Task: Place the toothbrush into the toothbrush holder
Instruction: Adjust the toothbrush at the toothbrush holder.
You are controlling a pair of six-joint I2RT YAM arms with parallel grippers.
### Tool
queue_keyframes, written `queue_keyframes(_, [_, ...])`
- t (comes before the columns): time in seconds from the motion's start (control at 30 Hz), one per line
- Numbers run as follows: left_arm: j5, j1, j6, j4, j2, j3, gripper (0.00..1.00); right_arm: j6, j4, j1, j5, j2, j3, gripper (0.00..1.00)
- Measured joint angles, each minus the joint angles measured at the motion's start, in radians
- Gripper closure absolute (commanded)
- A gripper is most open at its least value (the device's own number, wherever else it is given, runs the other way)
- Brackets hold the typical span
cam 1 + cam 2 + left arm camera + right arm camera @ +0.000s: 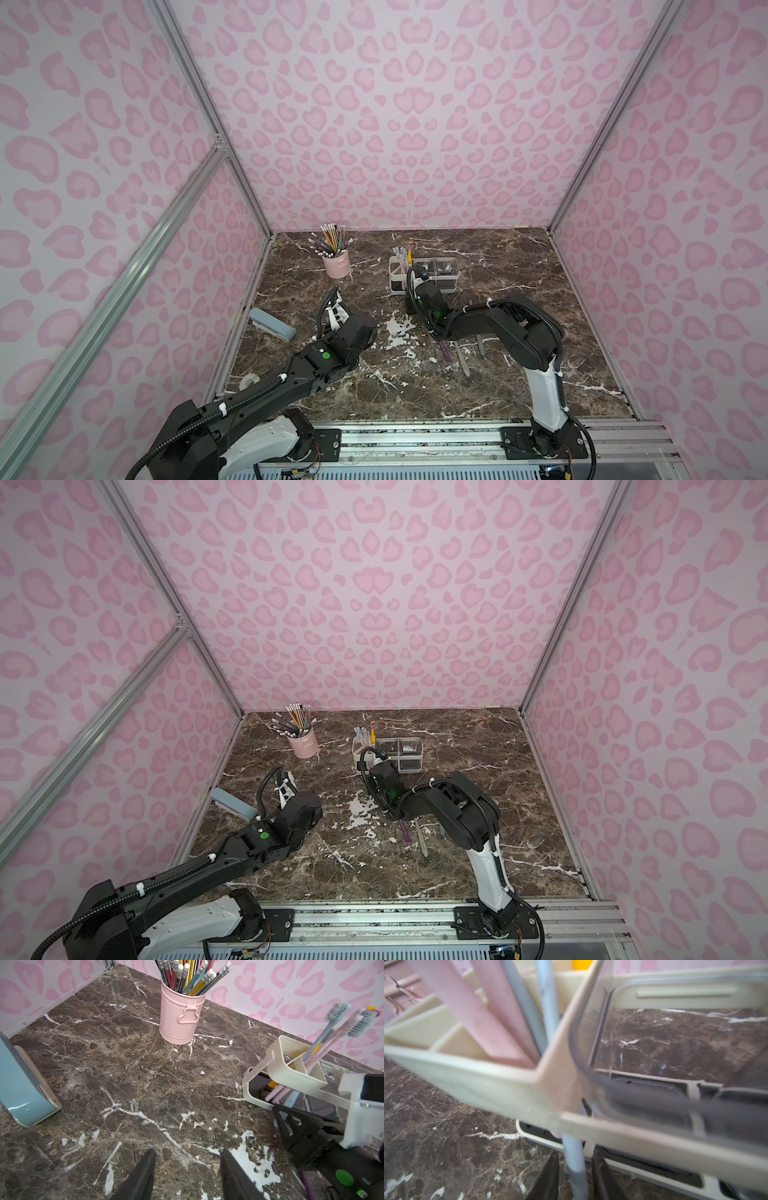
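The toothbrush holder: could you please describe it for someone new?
On the marble tabletop, look near the back wall, right of the round pink pencil cup. The toothbrush holder is white and rectangular, with toothbrushes standing at one end and clear square cups.

The left gripper (189, 1153) shows two dark fingers (143, 1176) parted, with only brown marble tabletop (124, 1076) between them. Taking twelve o'clock as straight ahead of them, a pink metal cup (178, 1020) of pencils (193, 974) stands at twelve. A blue case (22, 1088) with a cream edge lies at ten. At two, the white toothbrush holder (291, 1077) has a grey-blue toothbrush (337, 1012) and a pink toothbrush (360, 1022) leaning in its end slot. The right arm (357, 1105) is close against the holder at three.
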Motion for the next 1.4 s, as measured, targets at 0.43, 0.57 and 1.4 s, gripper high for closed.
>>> queue_keyframes(0.43, [0.004,0.000,-0.005,0.000,-0.010,0.000,0.47,0.011,0.000,0.010,0.005,-0.089,-0.072,0.55])
queue_keyframes(0.57, [0.005,0.000,-0.007,0.001,-0.015,-0.002,0.47,0.019,-0.001,0.017,0.005,-0.157,-0.130,0.55])
queue_keyframes(1.4, [0.019,0.000,-0.005,0.001,0.002,0.014,0.47,0.033,-0.054,-0.033,-0.159,-0.120,-0.123,0.73])
